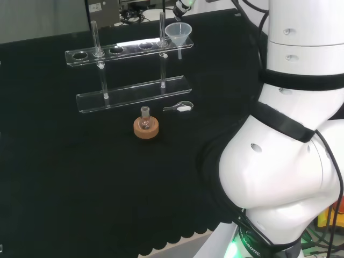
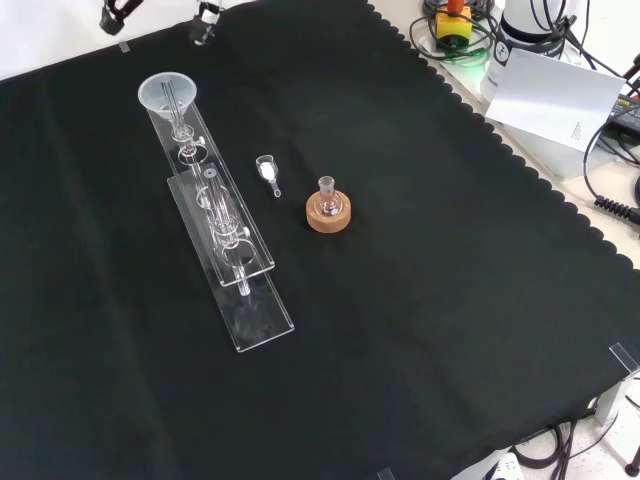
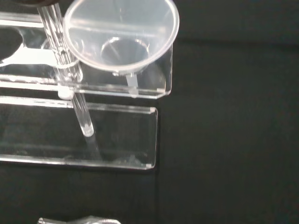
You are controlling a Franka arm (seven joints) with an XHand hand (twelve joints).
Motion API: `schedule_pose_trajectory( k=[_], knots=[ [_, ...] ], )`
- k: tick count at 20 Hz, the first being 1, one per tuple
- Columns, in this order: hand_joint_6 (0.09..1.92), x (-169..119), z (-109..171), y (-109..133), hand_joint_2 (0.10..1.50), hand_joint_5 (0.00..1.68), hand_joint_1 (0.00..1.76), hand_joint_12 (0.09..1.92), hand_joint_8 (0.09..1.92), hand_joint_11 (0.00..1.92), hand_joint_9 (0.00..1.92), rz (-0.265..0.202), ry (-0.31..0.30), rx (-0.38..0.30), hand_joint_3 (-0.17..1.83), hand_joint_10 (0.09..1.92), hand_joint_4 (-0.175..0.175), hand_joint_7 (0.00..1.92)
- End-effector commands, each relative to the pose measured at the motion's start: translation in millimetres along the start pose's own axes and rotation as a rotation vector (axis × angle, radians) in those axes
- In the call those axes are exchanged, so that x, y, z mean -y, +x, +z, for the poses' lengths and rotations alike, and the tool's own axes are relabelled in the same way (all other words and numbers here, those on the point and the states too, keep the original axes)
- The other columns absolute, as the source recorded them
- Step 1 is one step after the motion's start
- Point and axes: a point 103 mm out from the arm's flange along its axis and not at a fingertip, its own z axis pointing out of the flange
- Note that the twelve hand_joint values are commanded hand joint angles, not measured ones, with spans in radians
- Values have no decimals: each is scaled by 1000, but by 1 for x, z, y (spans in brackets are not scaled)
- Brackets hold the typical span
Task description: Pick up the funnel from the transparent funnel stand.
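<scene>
While the funnel (image 1: pixel 178 32) sits in the end hole of the clear stand (image 1: pixel 129 75) in the head view, the front view shows it at the stand's far end, and the wrist view looks down into it. The fingers are open.

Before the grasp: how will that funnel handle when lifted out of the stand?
Probably light: the funnel looks like thin clear plastic. Likely slippery, given its smooth sloped cone. Its stem hangs through a hole in the stand, so a sideways pull could catch; lifting straight up seems safer.
</scene>
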Motion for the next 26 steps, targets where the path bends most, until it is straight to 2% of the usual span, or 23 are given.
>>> schedule_pose_trajectory(
  k=[1, 15, 22, 26],
  knots=[
    [87, -10, 17, 1, 668, 190, 627, 1457, 660, 0, 206, -24, 83, 30, 453, 737, -13, 62],
    [87, -28, 32, 12, 618, 103, 632, 1460, 633, 33, 198, -51, 180, 96, 466, 753, -8, 0],
    [87, -33, 39, 14, 597, 65, 638, 1454, 631, 79, 204, -55, 178, 97, 473, 791, -1, 0],
    [87, -34, 39, 15, 596, 61, 639, 1448, 593, 100, 194, -60, 141, 110, 474, 803, -1, 0]
  ],
)
